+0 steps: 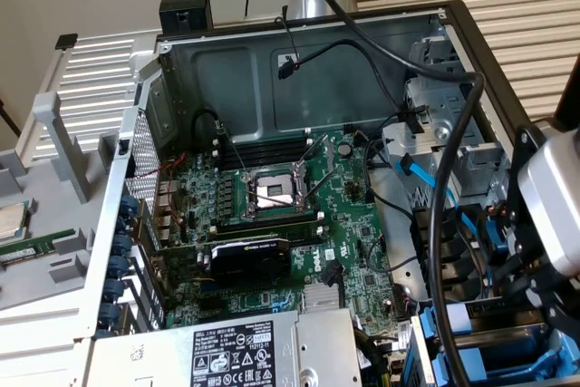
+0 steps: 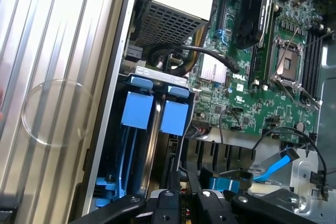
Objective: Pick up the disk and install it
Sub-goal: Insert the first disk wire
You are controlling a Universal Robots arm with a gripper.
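Black gripper (image 2: 181,169) jaws are drawn narrow, almost together, over the drive bay of the open computer case (image 1: 299,70). You cannot tell from either view whether they pinch anything. Just ahead of the tips stands the disk (image 2: 173,116), edge-on in its blue rail and seated in the bay, with a second blue-railed tray (image 2: 138,109) just beside it.

In the exterior view your arm (image 1: 555,192) enters at the right edge and hangs above that same bay at lower right. A thick black cable (image 1: 437,233) loops down in front of it. A blue data cable (image 1: 426,180) runs along the metal cage just above the bay. The green motherboard (image 1: 349,224) fills the centre of the frame, with its bare processor socket (image 1: 275,192) open. The black graphics card (image 1: 249,260) lies below the socket. The grey power supply (image 1: 245,351) sits at bottom centre, its white label facing up.
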